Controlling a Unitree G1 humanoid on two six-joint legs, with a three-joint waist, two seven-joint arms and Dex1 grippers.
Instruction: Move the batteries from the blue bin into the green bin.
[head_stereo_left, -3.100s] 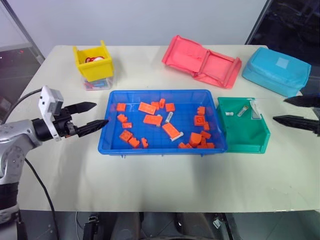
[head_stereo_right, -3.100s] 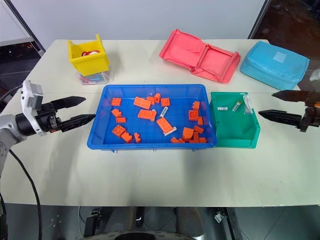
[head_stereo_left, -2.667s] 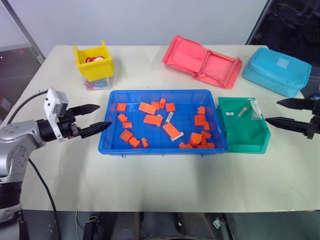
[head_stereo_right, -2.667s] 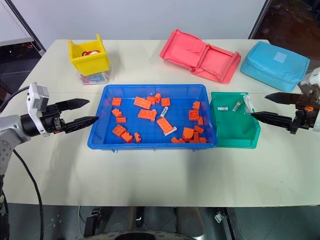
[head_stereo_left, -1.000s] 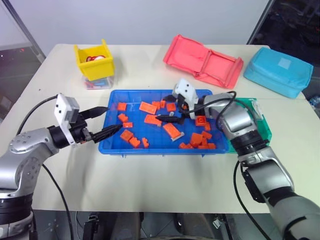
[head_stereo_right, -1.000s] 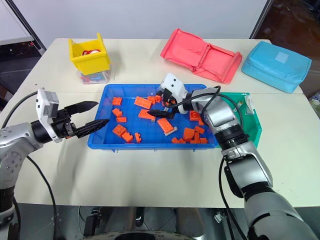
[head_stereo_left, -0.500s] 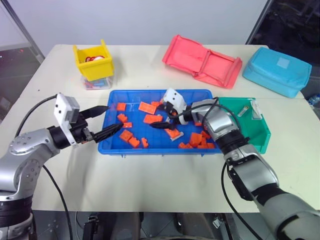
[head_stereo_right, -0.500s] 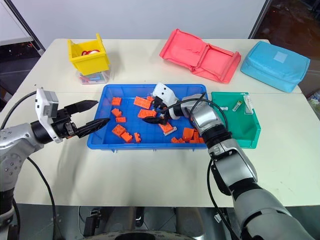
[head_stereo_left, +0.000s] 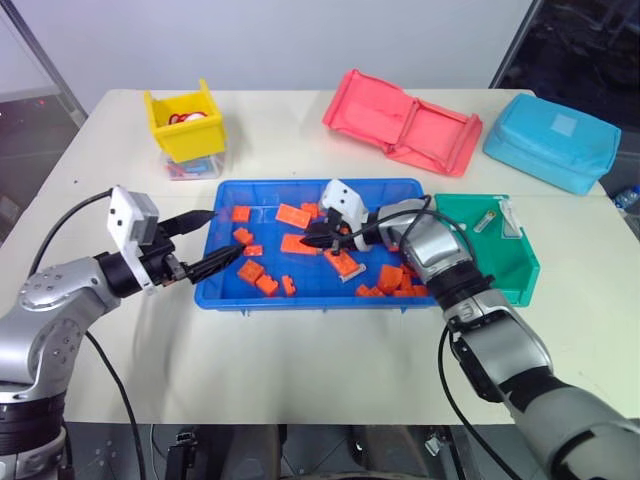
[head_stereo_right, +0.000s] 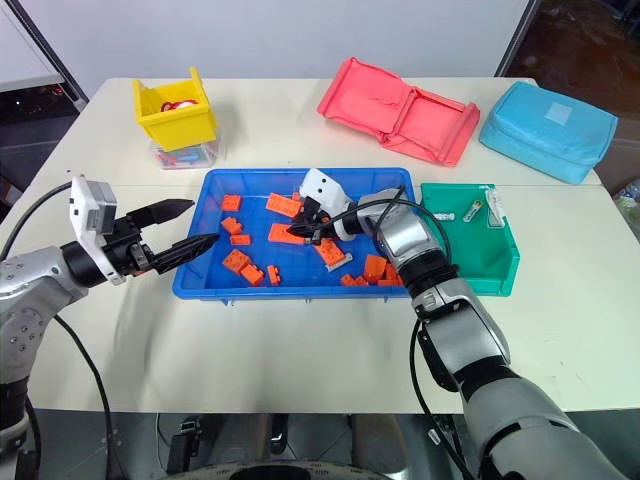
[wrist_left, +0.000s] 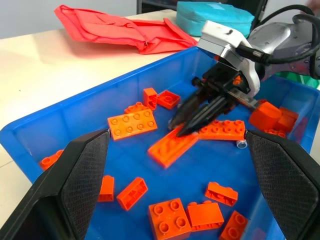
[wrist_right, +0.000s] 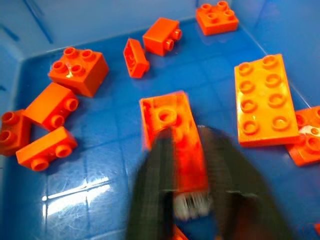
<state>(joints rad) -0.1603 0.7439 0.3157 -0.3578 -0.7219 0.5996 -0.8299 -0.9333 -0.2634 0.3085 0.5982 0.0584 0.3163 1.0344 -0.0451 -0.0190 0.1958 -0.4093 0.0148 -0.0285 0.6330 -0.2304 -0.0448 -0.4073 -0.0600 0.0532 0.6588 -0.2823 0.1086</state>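
Left claw (head_stereo_left: 226, 234) released, hanging at the left rim of the blue bin (head_stereo_left: 300, 301). Right claw (head_stereo_left: 310, 240) mid-bin, nearly shut by what looks like a small silvery battery (wrist_right: 192, 207) against an orange brick (wrist_right: 170, 125). Probably light, stiff, slick and rolls, so pinch across the middle. Green bin (head_stereo_left: 500, 285) at right holds more batteries (head_stereo_left: 487, 221).

A pale table (head_stereo_left: 300, 370) carries the blue bin (head_stereo_left: 225, 290), the green bin (head_stereo_left: 500, 275), a yellow bin (head_stereo_left: 190, 135), a pink case (head_stereo_left: 405, 120) and a light blue case (head_stereo_left: 550, 140).
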